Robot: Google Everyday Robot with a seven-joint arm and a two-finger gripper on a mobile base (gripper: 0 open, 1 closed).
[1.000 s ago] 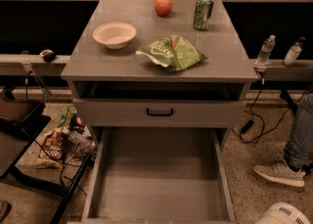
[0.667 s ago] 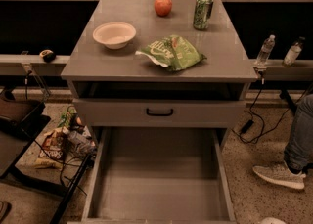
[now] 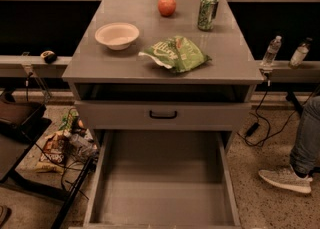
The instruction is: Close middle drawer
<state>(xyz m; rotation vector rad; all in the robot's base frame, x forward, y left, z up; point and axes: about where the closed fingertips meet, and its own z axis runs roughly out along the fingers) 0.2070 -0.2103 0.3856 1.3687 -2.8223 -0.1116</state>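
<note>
Closure is not yet achieved: the middle drawer [image 3: 162, 188] is seen pulled far out at the lower centre of the frame, its plain grey box laid open and bare. It is judged to be held out like this only because nothing has pushed it home. A push on its front, toward the cabinet, would be called for.

Above it, the upper drawer [image 3: 210, 115] is shown nearly flush, with its black handle [image 3: 163, 115] at mid-frame. A dark gap is left between that drawer and the top [image 3: 235, 63]. On the top, a bowl [image 3: 117, 35] is set at the upper left, an apple [image 3: 167, 5] and a can [image 3: 207, 11] at the back, and a green bag [image 3: 174, 54] near the middle. All but the bag are kept well back from the front edge, so they are not thought likely to be disturbed.

No gripper is seen anywhere in the frame, so its place is put outside the view and its state cannot be told.

The front and handle of the middle drawer are cut off by the bottom edge. Whatever lies under it is hidden by its floor. At the right, a shoe [image 3: 286, 179] and part of a trouser leg are cropped by the border. At the lower left, litter [image 3: 62, 145] and cables are too tangled to be sorted out.
</note>
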